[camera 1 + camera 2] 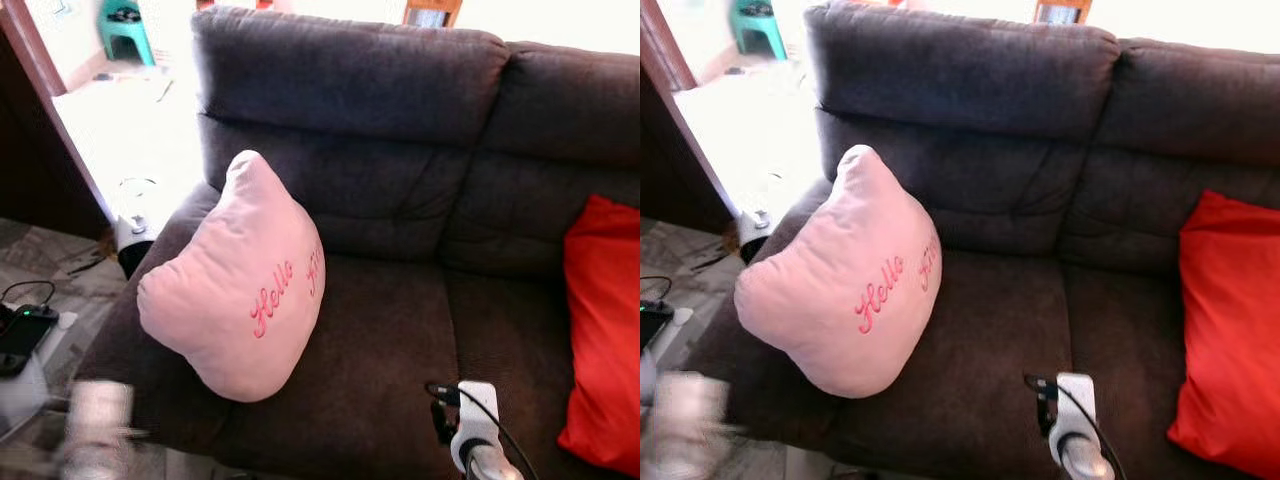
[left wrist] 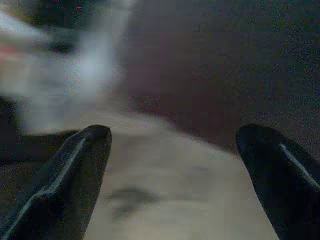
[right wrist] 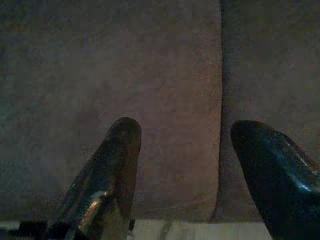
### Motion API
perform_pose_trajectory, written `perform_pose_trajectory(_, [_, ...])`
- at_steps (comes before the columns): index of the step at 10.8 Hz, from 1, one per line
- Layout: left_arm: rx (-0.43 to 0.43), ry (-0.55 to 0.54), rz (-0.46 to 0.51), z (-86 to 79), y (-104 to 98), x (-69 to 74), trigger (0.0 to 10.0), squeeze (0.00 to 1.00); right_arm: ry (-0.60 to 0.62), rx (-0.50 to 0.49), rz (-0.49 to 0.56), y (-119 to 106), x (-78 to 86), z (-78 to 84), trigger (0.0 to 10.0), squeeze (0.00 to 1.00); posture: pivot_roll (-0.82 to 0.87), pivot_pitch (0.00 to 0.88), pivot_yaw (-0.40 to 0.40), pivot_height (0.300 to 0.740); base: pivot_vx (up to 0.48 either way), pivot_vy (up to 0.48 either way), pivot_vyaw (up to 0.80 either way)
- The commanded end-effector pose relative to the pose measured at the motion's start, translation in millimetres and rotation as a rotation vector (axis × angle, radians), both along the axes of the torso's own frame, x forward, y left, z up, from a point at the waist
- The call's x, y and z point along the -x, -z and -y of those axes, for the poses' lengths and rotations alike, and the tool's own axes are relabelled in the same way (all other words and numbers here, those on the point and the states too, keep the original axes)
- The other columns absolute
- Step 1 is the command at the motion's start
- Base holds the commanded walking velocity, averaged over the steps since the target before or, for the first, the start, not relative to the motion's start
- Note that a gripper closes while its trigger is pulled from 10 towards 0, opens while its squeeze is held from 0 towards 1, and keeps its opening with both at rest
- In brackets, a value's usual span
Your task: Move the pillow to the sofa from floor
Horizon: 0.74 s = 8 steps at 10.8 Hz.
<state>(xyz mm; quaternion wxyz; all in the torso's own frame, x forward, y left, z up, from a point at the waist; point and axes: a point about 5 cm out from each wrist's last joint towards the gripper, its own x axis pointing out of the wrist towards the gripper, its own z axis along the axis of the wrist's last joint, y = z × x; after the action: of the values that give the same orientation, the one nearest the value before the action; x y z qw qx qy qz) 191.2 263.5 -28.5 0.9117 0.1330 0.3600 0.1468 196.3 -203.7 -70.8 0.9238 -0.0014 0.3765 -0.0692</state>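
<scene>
From the head camera, a pink pillow (image 1: pixel 235 285) of soft, slightly plush cloth, plump and rounded with one corner poking up, stands tilted on the left seat of the sofa (image 1: pixel 400 330), leaning against the left armrest and lower backrest. Curly darker-pink stitched script runs across its face (it reads "Hello", the rest folds out of sight). The sofa is dark grey-brown, a coarse woven fabric with thick, puffy back cushions. A smooth red cushion (image 1: pixel 603 330) sits upright at the right end, well apart from the pillow. The right arm (image 1: pixel 476 432), white and silver with a black cable, pokes up over the front of the seat; the left arm (image 1: pixel 95 425) is a pale blur low beside the armrest.

In the left wrist view, the left gripper (image 2: pixel 172 145) has its two blunt black fingers spread wide, holding nothing, over a blurred pale surface.

In the right wrist view, the right gripper (image 3: pixel 182 132) is likewise spread wide and empty, pointing at the sofa's grainy fabric with a seam between cushions.
</scene>
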Motion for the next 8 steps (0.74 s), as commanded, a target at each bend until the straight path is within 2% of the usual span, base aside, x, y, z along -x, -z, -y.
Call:
perform_pose_trajectory(1, [0.070, 0.109, 0.001, 13.6, 3.5, -6.6, 10.0, 0.00, -0.009, -0.001, -0.035, 4.1, 7.3, 1.5, 10.0, 0.00, 0.09, 0.043, -0.090, 0.740, 0.000, 0.000, 0.00])
perform_pose_trajectory(2, [0.144, 0.143, 0.015, 28.1, 8.8, -11.2, 10.0, 0.00, -0.010, 0.011, -0.051, 6.0, 11.2, 2.9, 10.0, 0.00, 0.08, 0.035, -0.087, 0.740, 0.000, 0.000, 0.00])
perform_pose_trajectory(3, [0.254, 0.155, 0.027, 45.6, 14.8, -18.9, 10.0, 0.00, 0.034, 0.029, -0.088, 10.1, 21.2, 9.2, 10.0, 0.00, 0.07, 0.030, -0.083, 0.740, 0.000, 0.000, 0.00])
perform_pose_trajectory(4, [0.309, 0.166, 0.039, 52.4, 16.9, -23.1, 10.0, 0.00, 0.051, 0.013, -0.116, 13.8, 28.1, 8.7, 10.0, 0.00, 0.07, 0.024, -0.080, 0.740, 0.000, 0.000, 0.00])
perform_pose_trajectory(6, [0.299, 0.220, -0.007, 57.2, 25.6, -20.1, 10.0, 0.00, 0.085, -0.047, -0.175, 22.3, 43.7, 2.0, 10.0, 0.00, 0.07, 0.012, -0.077, 0.740, 0.000, 0.000, 0.00])
perform_pose_trajectory(8, [0.331, 0.168, -0.005, 60.1, 29.4, -19.5, 10.0, 0.00, 0.071, -0.049, -0.202, 27.0, 53.7, -4.5, 10.0, 0.00, 0.06, 0.000, -0.063, 0.740, 0.000, 0.000, 0.00])
